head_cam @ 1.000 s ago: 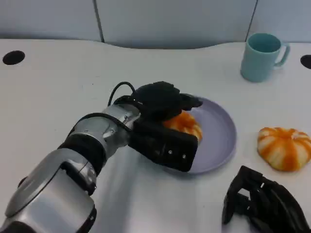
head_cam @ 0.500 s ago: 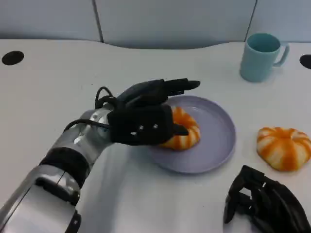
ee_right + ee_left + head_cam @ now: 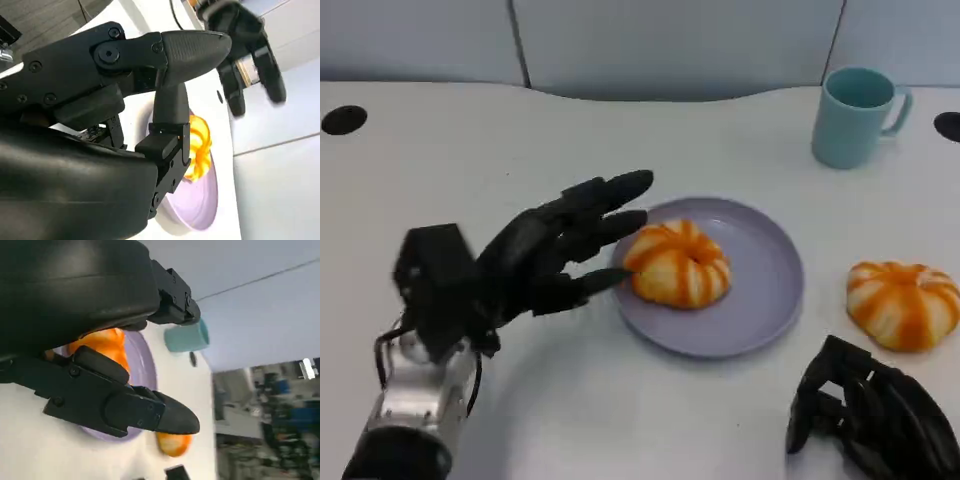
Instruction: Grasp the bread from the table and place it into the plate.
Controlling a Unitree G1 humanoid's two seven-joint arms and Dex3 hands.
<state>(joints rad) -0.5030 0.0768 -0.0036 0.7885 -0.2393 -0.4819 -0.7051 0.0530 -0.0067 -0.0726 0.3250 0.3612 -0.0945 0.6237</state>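
- White tabletop (image 3: 440, 180) runs under a pale wall panel at the top of my head view.
- I see the orange-and-white striped bread bun (image 3: 678, 263) lying in the round lilac plate (image 3: 770, 290) at centre.
- My left hand (image 3: 535, 255), centre-left, is spread and holds nothing, fingertips (image 3: 630, 183) just beside the plate's rim.
- My right hand (image 3: 870, 415), lower right, has its fingers curled in on nothing.
- A second striped bun (image 3: 902, 303) lies right of the plate; a teal mug (image 3: 855, 115) stands upper right.

The left hand (image 3: 545, 250) has let go of the bread (image 3: 678, 263) and drawn back off the plate (image 3: 760, 300) toward the robot. Its fingers (image 3: 610, 190) are now spread, just short of the bread, which lies uncovered on the plate.
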